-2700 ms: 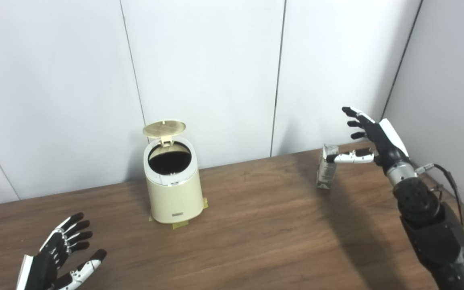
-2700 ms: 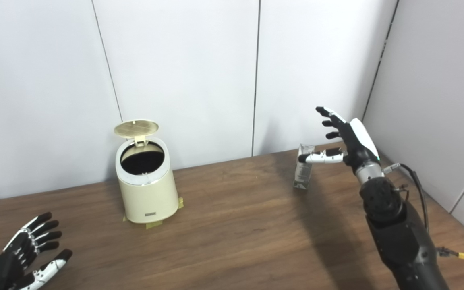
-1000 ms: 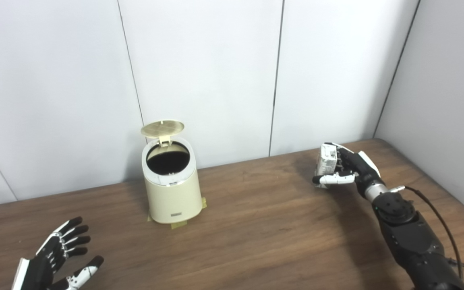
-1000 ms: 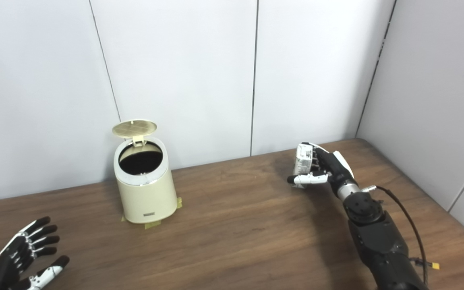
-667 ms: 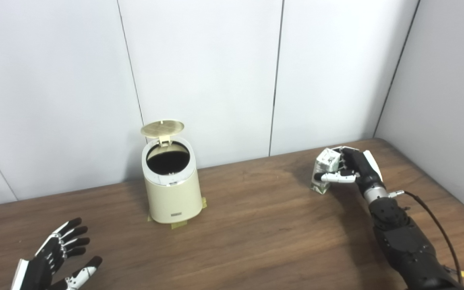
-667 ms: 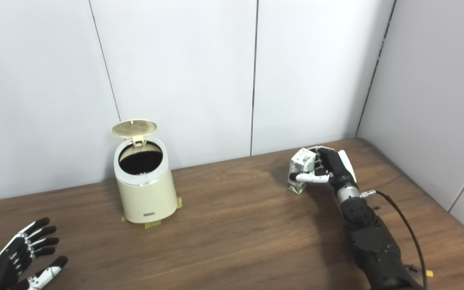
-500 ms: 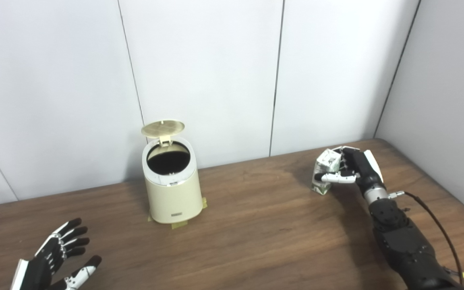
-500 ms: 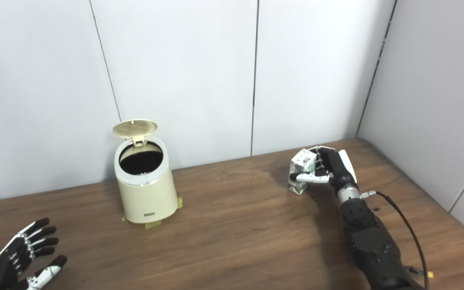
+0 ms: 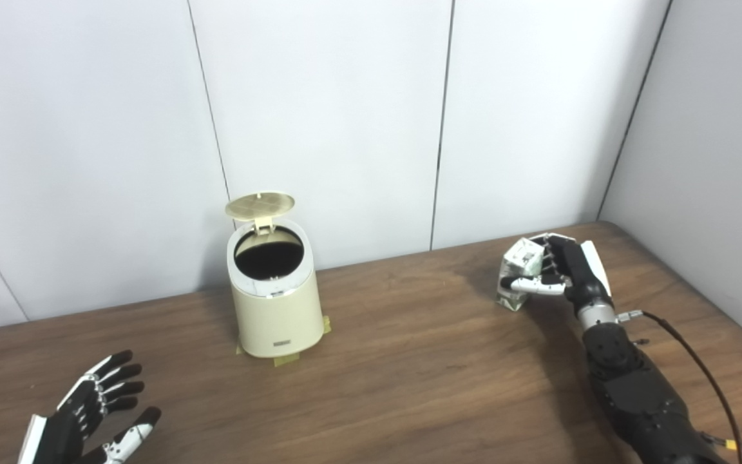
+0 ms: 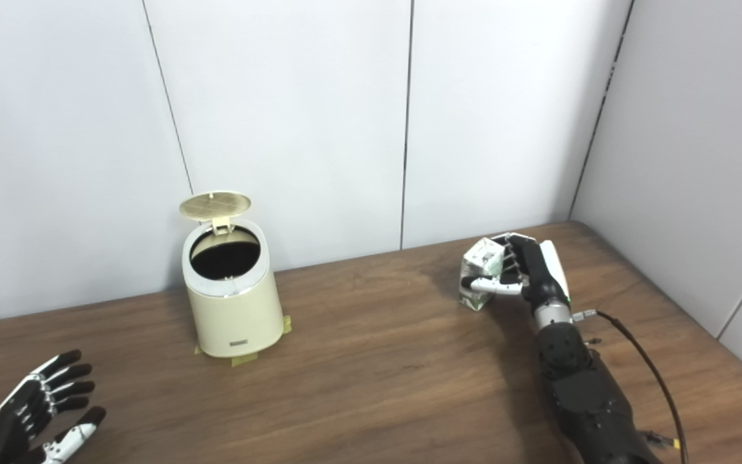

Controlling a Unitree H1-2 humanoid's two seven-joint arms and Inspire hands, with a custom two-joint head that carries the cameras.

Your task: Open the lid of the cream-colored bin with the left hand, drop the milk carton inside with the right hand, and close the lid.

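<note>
My right hand (image 9: 567, 270) holds the carton (image 9: 518, 274) tilted, near the far right corner of the tabletop (image 9: 409, 380); the bin (image 9: 273, 293) stands near the far edge with its lid (image 9: 260, 204) up; my left hand (image 9: 84, 419) is wide and holds nothing, at the near left corner.

Both views look down and forward from head height over the wooden table (image 9: 409, 361), facing the white panelled wall (image 9: 319, 116) at 12 o'clock. They sit side by side, so the right eye view shows everything shifted slightly toward 9 o'clock. Both share almost the whole scene: the cream bin (image 9: 272, 303) near centre-left, the wall corner (image 10: 593, 116) toward 2 o'clock, and arms entering from 6 o'clock. Neither view is close.
</note>
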